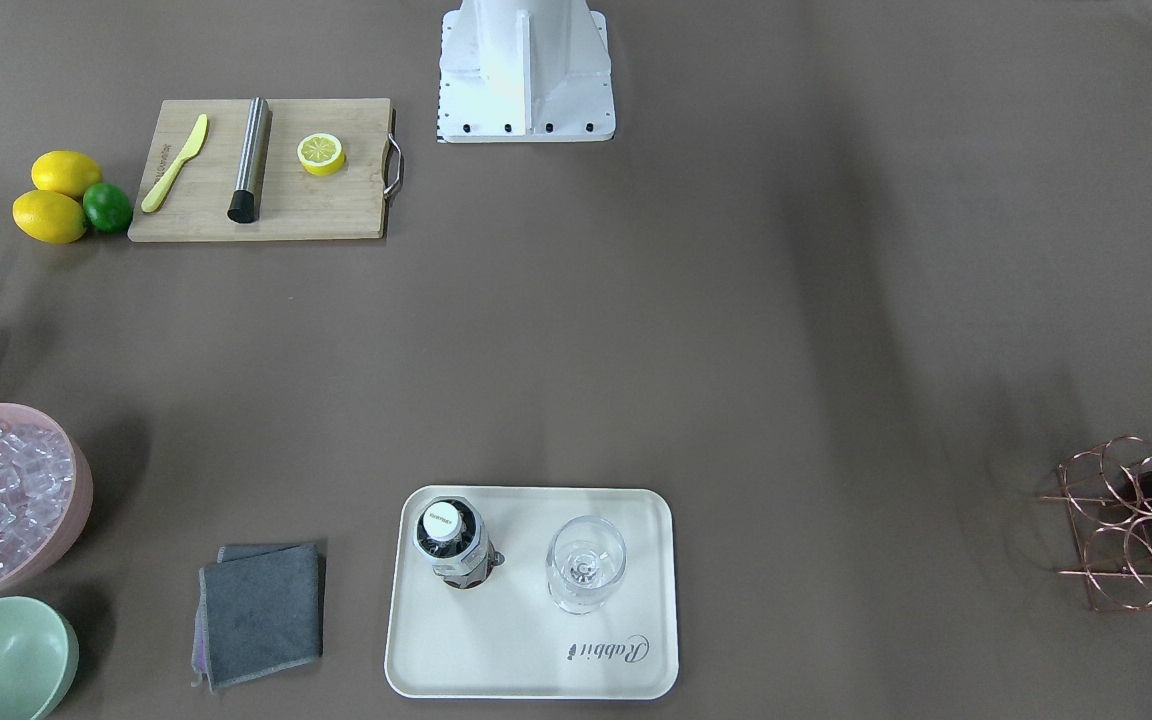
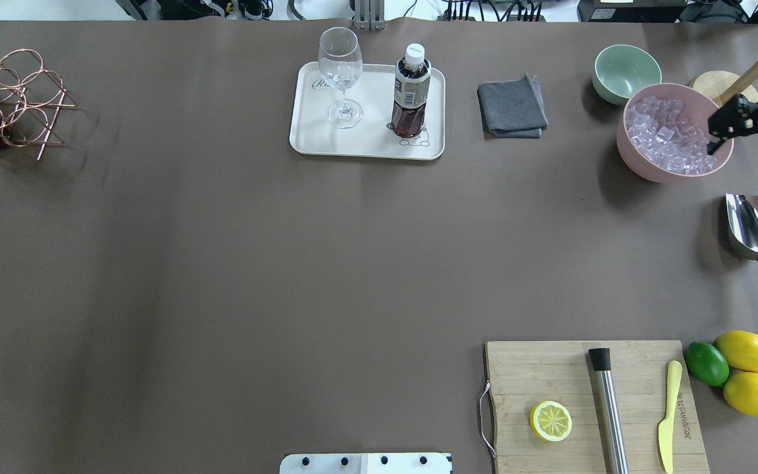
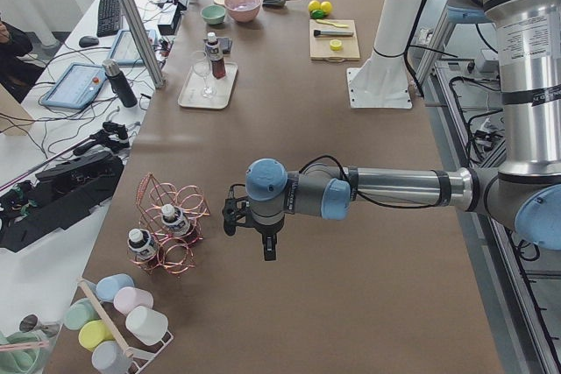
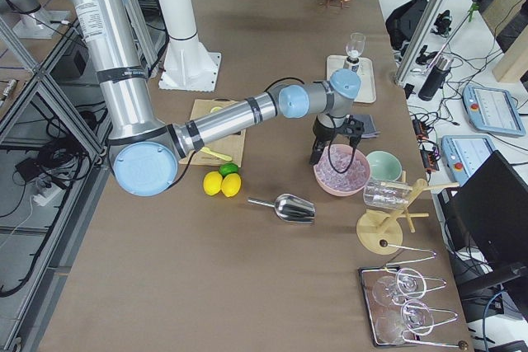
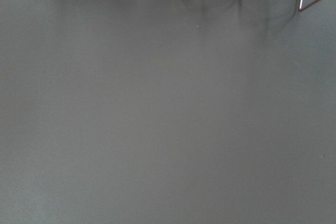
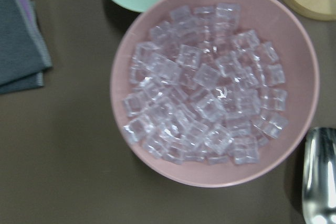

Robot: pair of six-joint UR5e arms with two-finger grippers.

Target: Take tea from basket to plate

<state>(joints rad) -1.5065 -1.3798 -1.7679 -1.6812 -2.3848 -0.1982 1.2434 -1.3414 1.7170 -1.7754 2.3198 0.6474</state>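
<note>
One tea bottle [image 2: 412, 92] stands upright on the cream plate [image 2: 366, 141], next to a wine glass [image 2: 341, 72]; the front-facing view shows its white cap [image 1: 441, 521]. The copper wire basket [image 2: 7, 99] sits at the table's far left with two more tea bottles [image 3: 175, 216] in it. My left gripper [image 3: 250, 234] hovers over bare table a little to the robot's side of the basket; I cannot tell if it is open or shut. My right gripper [image 2: 724, 122] hangs open and empty over the pink bowl of ice [image 2: 672, 131].
A grey cloth [image 2: 512, 108] lies right of the plate and a pale green bowl [image 2: 626, 69] stands behind the pink bowl. A metal scoop [image 2: 755, 234], a cutting board [image 2: 550, 368] with lemon half, muddler and knife, and lemons and a lime [image 2: 741, 372] fill the right side.
</note>
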